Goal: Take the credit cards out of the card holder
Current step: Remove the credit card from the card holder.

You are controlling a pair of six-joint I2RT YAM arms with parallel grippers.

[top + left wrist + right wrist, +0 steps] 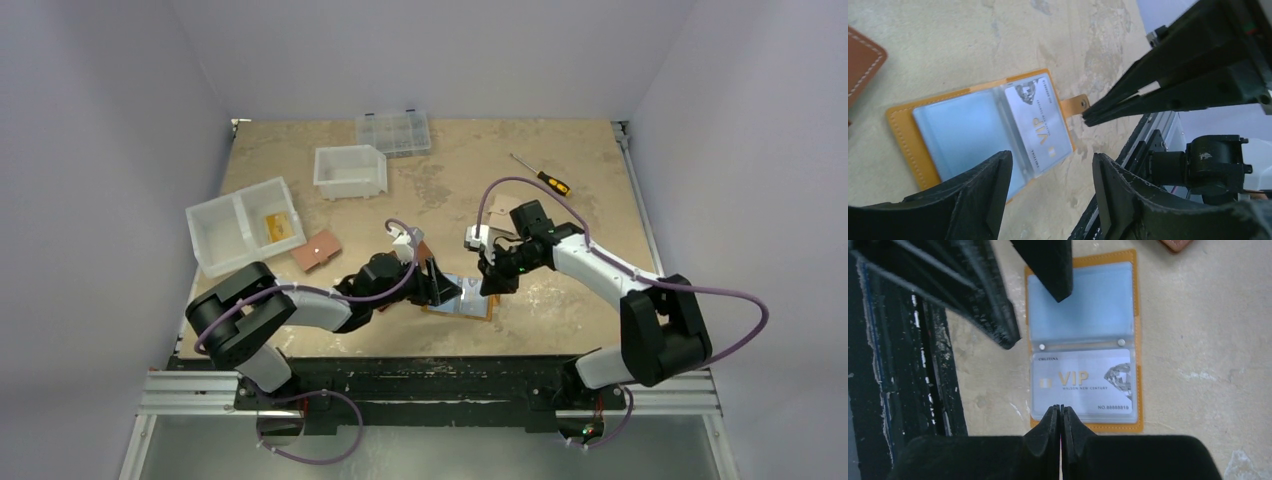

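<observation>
Sleeves [1083,305] of clear plastic dulled what lay inside the card holder [1098,427]. It lay open flat on the table [1208,365], toward 6 o'clock in the overhead view, where both arms hid part of it. In the right wrist view its 12 o'clock sleeve looked pale blue, and whether a card sat inside could not be told. The 6 o'clock sleeve held a silvery credit card [1083,385] showing a diamond picture, gold "VIP", "WALSON NEW CENTURY" beneath, "CHLITINA" at its 11 o'clock corner, and "NO." with a blurred run of eights.

The right gripper [1061,412] had its fingers pressed together at the holder's 6 o'clock edge, right at the snap tab [1075,104]; whether they pinched it could not be told. The left gripper [1050,157] hovered above, fingers spread, grasping nothing. A brown leather corner [860,65] was cut off at 9 o'clock.
</observation>
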